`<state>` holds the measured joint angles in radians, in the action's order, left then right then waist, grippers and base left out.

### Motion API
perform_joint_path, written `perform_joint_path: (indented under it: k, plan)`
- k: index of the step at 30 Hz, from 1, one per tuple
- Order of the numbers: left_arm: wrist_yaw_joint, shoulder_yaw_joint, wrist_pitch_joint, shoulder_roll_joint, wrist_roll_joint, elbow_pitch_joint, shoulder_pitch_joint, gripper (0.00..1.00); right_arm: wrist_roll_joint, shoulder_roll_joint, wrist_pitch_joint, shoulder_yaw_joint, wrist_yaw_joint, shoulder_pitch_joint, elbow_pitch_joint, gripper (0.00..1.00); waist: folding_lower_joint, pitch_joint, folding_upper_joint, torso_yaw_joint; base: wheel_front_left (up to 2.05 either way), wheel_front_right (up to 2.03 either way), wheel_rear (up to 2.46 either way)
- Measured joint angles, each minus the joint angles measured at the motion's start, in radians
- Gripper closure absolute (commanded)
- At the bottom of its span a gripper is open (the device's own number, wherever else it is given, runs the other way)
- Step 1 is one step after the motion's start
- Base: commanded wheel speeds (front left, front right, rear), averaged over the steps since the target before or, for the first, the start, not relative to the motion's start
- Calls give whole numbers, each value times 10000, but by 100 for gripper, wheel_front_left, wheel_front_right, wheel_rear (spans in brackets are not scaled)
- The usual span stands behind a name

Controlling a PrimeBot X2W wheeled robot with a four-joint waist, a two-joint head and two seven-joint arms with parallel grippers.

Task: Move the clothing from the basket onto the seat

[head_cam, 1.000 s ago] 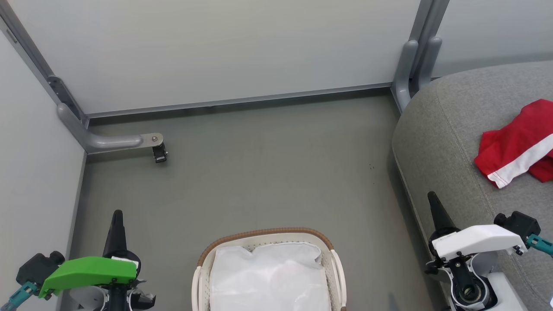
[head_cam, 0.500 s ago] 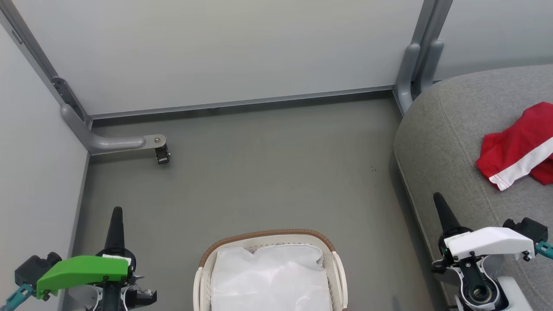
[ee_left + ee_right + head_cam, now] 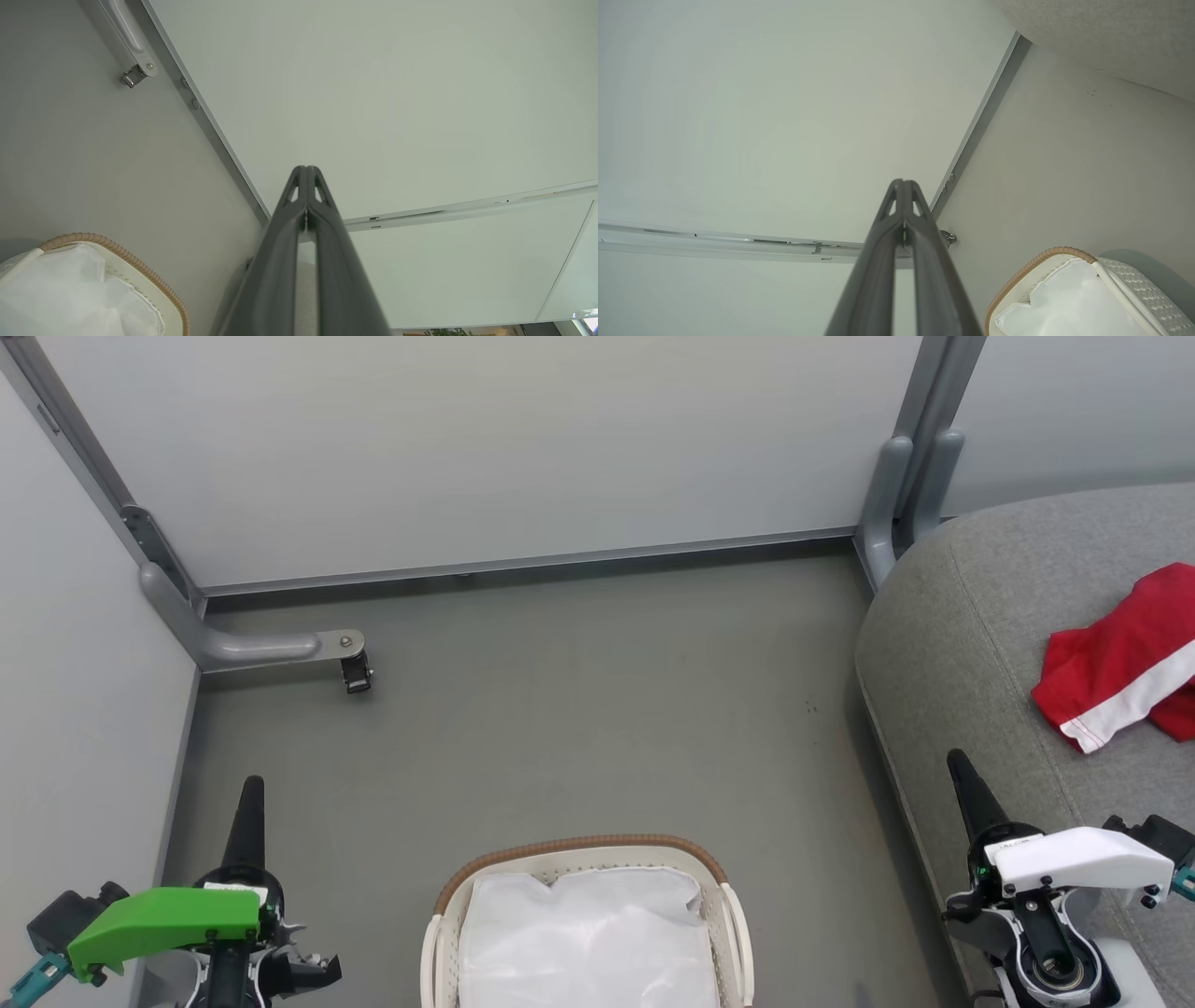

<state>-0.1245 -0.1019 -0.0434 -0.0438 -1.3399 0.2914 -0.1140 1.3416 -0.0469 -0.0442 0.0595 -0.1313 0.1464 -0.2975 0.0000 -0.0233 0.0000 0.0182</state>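
Since a second ago the whole head picture has slid a little down and to the right, wall rail, floor and basket together, so it is the head that has shifted and not the things; both arms hang much where they did.

At the lower left, the left gripper (image 3: 252, 793) points up the frame over bare floor, its two dark fingers pressed together on nothing; its wrist view shows the tips meeting. At the bottom centre the basket (image 3: 579, 845) stands on the floor between the two arms, roughly midway, its long axis running down out of the frame; what shows inside is only the white liner (image 3: 588, 933), though the near end is cut off, so I can't say for sure that no red piece is left there. At the lower right the right gripper (image 3: 960, 767) is likewise closed and empty, its tip at the seat's near edge. The seat (image 3: 980, 616) fills the right side; the clothing (image 3: 1120, 663) lies on it at the right edge, crumpled, its white stripe running lower left to upper right, up and to the right of the right gripper and well apart from it.

The right arm is plainly nearer; the clothing has yet to be picked up.
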Motion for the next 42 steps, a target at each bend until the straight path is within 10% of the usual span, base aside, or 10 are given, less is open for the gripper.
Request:
perform_joint_path:
  k: [42]
  plan:
    - [-35,-113,-709,-29,-2713,-462,0,100,2690,-6,-702,556,2,-332,525,100,0,203,0,-181,0,0,0]
